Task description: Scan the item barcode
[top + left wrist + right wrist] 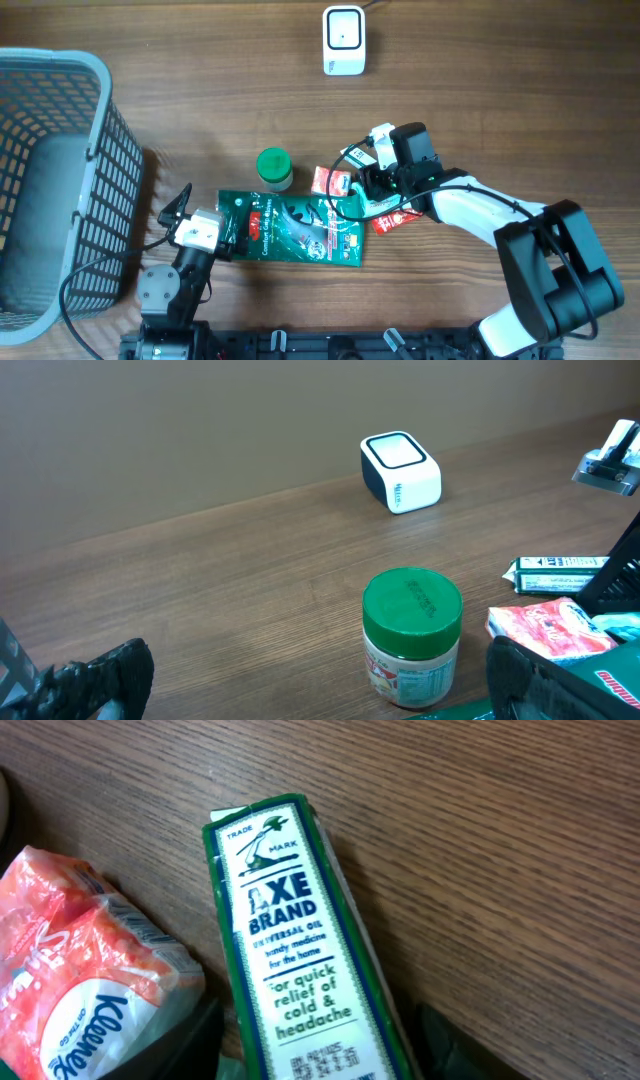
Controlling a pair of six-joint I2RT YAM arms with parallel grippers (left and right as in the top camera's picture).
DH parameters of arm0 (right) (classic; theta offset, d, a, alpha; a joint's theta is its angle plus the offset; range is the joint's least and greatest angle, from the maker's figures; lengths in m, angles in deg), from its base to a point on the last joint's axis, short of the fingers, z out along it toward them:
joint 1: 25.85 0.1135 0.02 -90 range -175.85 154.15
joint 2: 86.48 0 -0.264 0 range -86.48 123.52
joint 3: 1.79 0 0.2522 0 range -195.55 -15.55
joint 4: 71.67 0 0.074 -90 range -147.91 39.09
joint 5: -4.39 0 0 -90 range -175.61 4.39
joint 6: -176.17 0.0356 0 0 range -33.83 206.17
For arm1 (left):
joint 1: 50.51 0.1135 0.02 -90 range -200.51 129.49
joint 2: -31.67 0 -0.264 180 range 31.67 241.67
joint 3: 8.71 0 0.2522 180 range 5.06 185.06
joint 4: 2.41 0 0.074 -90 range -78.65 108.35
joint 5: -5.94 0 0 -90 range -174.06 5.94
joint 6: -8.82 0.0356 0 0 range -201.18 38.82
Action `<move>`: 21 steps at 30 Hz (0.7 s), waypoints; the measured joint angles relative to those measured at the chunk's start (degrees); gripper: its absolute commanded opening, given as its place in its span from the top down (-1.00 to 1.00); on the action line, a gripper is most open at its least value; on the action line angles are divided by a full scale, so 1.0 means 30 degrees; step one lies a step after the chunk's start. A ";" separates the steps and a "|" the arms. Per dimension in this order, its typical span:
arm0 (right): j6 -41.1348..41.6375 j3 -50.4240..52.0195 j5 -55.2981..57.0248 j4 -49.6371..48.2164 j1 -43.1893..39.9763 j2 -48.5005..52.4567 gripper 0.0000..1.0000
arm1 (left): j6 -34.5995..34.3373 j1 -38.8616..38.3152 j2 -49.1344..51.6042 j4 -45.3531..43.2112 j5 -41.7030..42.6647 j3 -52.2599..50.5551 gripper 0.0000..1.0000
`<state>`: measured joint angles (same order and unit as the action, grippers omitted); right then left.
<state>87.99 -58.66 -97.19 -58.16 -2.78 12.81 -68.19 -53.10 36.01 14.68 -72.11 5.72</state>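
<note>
My right gripper point(318, 1025) straddles the green-and-white Axe Brand carton point(290, 920), which lies flat on the wooden table point(500, 840). The fingers sit close on either side; I can't tell if they pinch it. The arm reaches in low. The left gripper point(175, 203) is wide open and empty. A red tissue pack point(70, 980) is just beside the carton, a green-lidded jar point(274, 168) near, and the white scanner point(343, 40) well apart.

A green-lidded plastic jar point(274, 168) stands just ahead of the left gripper point(175, 203); a grey mesh plastic basket point(100, 190) sits off to its left.
</note>
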 measured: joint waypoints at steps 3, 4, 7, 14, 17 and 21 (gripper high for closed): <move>0.0911 0.0000 -0.0080 -0.0240 0.0000 0.0095 0.17 | 0.0000 0.0000 0.0000 0.0000 0.0000 0.0000 -1.00; 0.1479 -0.0029 -0.0117 -0.0160 0.0000 0.0095 0.21 | 0.0000 0.0000 0.0000 -0.0007 0.0000 0.0000 -1.00; 0.3774 -0.0510 -0.0211 0.1894 -0.0262 -0.0721 0.24 | 0.0000 0.0000 0.0000 0.0000 0.0000 0.0000 -1.00; 1.6276 -0.2164 -0.4058 0.9333 -0.1443 -0.9122 0.92 | 0.0000 0.0000 0.0000 -0.0007 0.0000 0.0000 -1.00; 2.2207 -0.2193 -0.7548 1.0528 -0.1443 -1.1038 0.91 | 0.0000 0.0000 0.0000 -0.0007 0.0000 0.0000 -1.00; 2.8115 -0.2222 -0.9420 1.1927 -0.1443 -1.1664 0.70 | 0.0000 0.0000 0.0000 -0.0007 0.0000 0.0000 -1.00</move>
<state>172.34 -65.33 -125.45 -22.38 -7.11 -22.19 -68.19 -53.10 36.01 14.66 -72.11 5.72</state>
